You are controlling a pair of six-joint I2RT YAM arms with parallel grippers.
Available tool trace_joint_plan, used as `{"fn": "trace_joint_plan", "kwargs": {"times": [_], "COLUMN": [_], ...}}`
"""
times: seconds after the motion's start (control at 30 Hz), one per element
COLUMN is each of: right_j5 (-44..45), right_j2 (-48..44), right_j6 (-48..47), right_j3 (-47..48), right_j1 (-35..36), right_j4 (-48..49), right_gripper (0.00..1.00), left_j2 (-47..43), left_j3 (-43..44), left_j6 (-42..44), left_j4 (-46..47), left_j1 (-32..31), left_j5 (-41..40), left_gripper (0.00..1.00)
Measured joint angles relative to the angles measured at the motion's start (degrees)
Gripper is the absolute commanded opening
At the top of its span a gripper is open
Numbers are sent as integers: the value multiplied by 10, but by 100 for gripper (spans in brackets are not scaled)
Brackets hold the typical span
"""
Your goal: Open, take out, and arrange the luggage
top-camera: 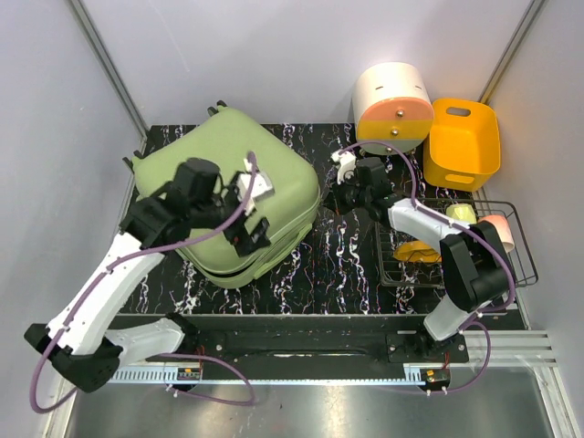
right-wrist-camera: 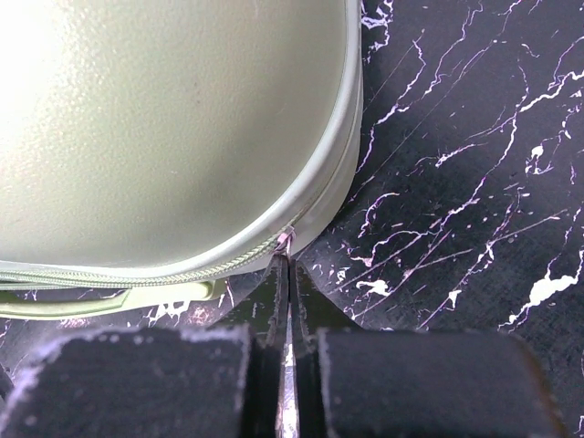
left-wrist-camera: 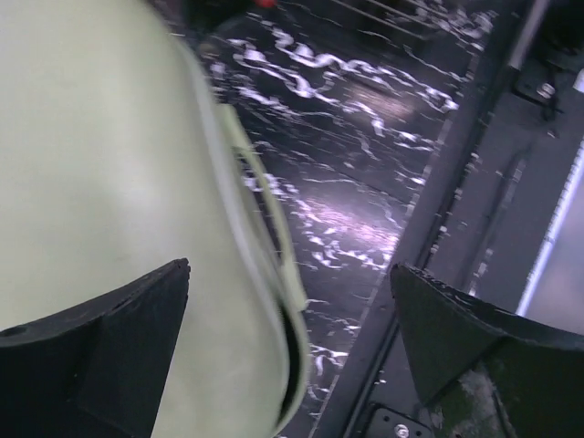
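Pinching the small zip pull [right-wrist-camera: 286,239] on the seam of the pale green hard-shell luggage [top-camera: 228,137]: right gripper [right-wrist-camera: 287,274] is clenched on it at the luggage's right corner. Left gripper [left-wrist-camera: 290,315] is released, jaws wide astride the luggage's near edge. Luggage lies flat, lid up, on the black white-veined table [right-wrist-camera: 456,182]. Shell looks stiff, smooth and slippery, probably light. Only the pull, side handle and lid rim offer purchase. Brace the shell or it may slide.
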Motion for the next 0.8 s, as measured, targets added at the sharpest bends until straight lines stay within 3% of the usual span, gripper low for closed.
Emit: {"fn": "trace_joint_plan", "kwargs": {"times": [0.17, 0.47, 0.67, 0.8], "right_j5": [-2, -2, -2, -2], "right_j2": [7, 14, 14, 16], "right_j6": [2, 4, 9, 15], "right_j3": [7, 20, 21, 23], "right_j1": [0, 0, 0, 0], "right_j4": [-6, -21, -22, -23], "right_gripper": [0, 0, 0, 0], "left_j2": [24, 118, 181, 210], "left_j3": [-61, -175, -182, -191], "left_j6": [-67, -223, -259, -264], "left_j4": [24, 128, 179, 202], "left_j1": [-103, -279, -294, -293], "left_j5": [-28, -245, -374, -412], "left_gripper": [95, 93, 93, 93]}}
